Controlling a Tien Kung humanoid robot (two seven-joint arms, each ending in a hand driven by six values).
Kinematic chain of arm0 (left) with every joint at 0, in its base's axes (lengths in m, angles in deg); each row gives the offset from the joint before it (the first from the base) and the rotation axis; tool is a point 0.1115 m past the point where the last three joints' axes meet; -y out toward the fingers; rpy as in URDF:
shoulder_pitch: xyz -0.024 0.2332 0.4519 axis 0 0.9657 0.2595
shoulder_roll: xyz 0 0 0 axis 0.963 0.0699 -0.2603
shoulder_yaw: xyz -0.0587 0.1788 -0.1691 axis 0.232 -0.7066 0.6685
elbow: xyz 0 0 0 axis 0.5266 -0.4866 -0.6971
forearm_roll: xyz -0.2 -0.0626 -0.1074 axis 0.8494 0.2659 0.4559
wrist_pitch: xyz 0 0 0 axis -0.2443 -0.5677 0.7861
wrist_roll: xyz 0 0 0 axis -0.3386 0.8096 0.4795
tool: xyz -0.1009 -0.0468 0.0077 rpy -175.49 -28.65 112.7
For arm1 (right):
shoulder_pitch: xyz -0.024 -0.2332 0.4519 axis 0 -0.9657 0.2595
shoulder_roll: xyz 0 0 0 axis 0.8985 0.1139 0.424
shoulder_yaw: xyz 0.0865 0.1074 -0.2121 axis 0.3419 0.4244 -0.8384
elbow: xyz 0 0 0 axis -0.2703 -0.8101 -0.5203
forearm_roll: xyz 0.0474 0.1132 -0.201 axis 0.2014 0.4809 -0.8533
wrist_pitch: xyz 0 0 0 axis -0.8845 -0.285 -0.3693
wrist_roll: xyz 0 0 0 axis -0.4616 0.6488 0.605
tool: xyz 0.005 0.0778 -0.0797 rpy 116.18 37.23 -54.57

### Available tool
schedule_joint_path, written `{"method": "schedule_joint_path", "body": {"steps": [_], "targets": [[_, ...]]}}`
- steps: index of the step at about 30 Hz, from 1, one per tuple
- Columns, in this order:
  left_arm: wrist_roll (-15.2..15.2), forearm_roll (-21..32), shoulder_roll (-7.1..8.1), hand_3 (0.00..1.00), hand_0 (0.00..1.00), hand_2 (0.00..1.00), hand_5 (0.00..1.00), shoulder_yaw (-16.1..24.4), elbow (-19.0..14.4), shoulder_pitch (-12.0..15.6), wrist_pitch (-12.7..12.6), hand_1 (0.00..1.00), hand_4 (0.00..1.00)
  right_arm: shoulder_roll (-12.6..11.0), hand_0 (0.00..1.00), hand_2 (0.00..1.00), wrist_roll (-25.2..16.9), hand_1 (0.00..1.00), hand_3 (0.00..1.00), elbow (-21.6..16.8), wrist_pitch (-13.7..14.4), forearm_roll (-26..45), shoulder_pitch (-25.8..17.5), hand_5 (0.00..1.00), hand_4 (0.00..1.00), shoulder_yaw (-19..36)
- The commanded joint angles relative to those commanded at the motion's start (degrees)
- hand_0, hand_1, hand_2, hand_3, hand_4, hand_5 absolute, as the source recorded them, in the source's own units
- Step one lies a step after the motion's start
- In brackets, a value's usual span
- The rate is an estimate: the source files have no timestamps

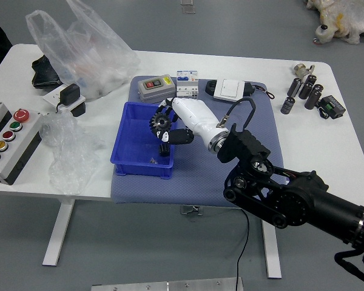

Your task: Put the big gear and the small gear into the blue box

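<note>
Here, the right fingers (181,136) grip the big gear (160,122) over the blue box (134,140).

Place: a robotics lab or workshop, by the look of it
Robot: black jointed arm (285,197) with exposed joints, reaching over the table
Table: plain white top (318,151), blue-grey work mat (200,189)
Controls: pale box (24,144) with red, green, yellow and blue buttons
Bench items: grey device (156,88), white-and-blue modules (187,91), dark cylinders (314,97) — equipment rather than housewares
Packing: translucent plastic bag (88,54)
Floor: smooth grey (164,242) — metal strip (200,285) across it
</note>
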Motion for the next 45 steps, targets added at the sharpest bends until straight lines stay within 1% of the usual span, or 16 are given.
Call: {"method": "schedule_joint_path", "body": {"steps": [2,3,8,9,14,15,24,28,32,33,35,38,39,42,44,45], "targets": [[0.0,-0.1,-0.01,0.632,0.614,0.493,0.344,0.1,0.0,0.0,0.0,0.46,0.65,0.1,0.248,0.595,-0.1,0.524,0.512,0.3,-0.1,0.5,-0.2,0.067,0.559,0.0],[0.1,-0.1,-0.03,0.633,0.614,0.493,0.347,0.1,0.0,0.0,0.0,0.46,0.653,0.1,0.266,0.693,-0.2,0.604,0.651,0.5,-0.1,0.7,-0.2,0.164,0.55,-0.1],[0.1,-0.2,-0.07,0.633,0.614,0.493,0.347,0.2,0.0,0.0,0.0,0.46,0.653,0.3,0.266,0.693,-0.3,0.604,0.651,1.1,0.6,1.9,-0.4,0.164,0.55,-0.2],[0.1,-0.2,-0.05,0.633,0.614,0.494,0.347,0.2,0.0,0.0,0.0,0.46,0.654,0.3,0.298,0.805,-0.3,0.639,0.776,1.1,0.7,2.0,-0.4,0.219,0.579,-0.3],[0.0,-0.2,-0.06,0.633,0.614,0.494,0.347,0.2,0.0,0.0,0.1,0.46,0.654,0.4,0.298,0.805,-0.6,0.639,0.776,1.1,1.2,2.3,-0.4,0.219,0.579,-0.3],[0.0,-0.2,-0.08,0.633,0.614,0.493,0.349,0.2,0.0,0.0,0.1,0.46,0.656,0.4,0.296,0.814,-0.7,0.646,0.821,1.1,1.2,2.3,-0.4,0.212,0.592,-0.3],[0.0,-0.3,-0.06,0.633,0.614,0.493,0.35,0.3,0.0,-0.1,0.1,0.46,0.657,0.2,0.297,0.817,-0.9,0.647,0.83,1.1,1.7,2.2,-0.9,0.213,0.588,1.0],[-0.3,0.0,-0.02,0.632,0.614,0.494,0.35,0.1,0.0,-0.1,0.1,0.46,0.658,-1.5,0.297,0.8,-2.1,0.642,0.808,-0.7,3.4,3.4,-3.2,0.205,0.575,5.3],[-0.8,1.1,-0.13,0.632,0.614,0.494,0.35,-0.6,0.0,0.0,0.0,0.46,0.658,-5.1,0.297,0.8,-6.0,0.642,0.808,-5.1,7.6,7.7,-8.1,0.205,0.575,11.8],[-1.0,1.5,-0.18,0.633,0.614,0.494,0.348,-1.0,0.0,0.1,0.0,0.46,0.659,-5.8,0.422,0.753,-7.1,0.661,0.749,-6.2,8.4,8.9,-9.3,0.22,0.571,13.5],[-1.6,2.4,-0.31,0.633,0.614,0.494,0.348,-2.1,0.0,0.3,-0.1,0.46,0.659,-7.2,0.422,0.753,-9.7,0.661,0.749,-8.6,9.8,11.8,-12.1,0.22,0.571,17.6],[-3.0,4.8,-0.56,0.633,0.614,0.494,0.348,-4.8,0.0,0.4,-0.1,0.46,0.659,-8.6,0.422,0.753,-13.6,0.661,0.749,-11.7,10.6,16.5,-16.1,0.22,0.571,23.5],[-3.6,5.9,-0.61,0.632,0.614,0.494,0.349,-5.9,0.0,0.5,-0.2,0.46,0.659,-9.0,0.707,0.733,-15.2,0.703,0.704,-12.5,10.6,18.5,-17.7,0.273,0.612,25.8],[-5.8,9.6,-0.61,0.632,0.614,0.494,0.349,-9.8,-0.1,0.2,-0.3,0.46,0.659,-9.7,0.707,0.733,-19.6,0.703,0.704,-13.8,10.2,24.1,-22.4,0.273,0.612,32.2],[-6.5,11.7,-0.51,0.632,0.614,0.494,0.349,-12.2,-0.6,-0.2,-0.2,0.46,0.659,-10.0,0.707,0.733,-22.3,0.703,0.704,-13.9,9.7,27.8,-25.5,0.273,0.612,36.5],[-6.7,12.3,-0.45,0.632,0.614,0.496,0.344,-13.2,-0.7,-0.4,-0.2,0.46,0.658,-10.2,0.786,0.744,-23.5,0.735,0.692,-13.8,9.5,29.4,-26.9,0.319,0.637,38.4]]}}
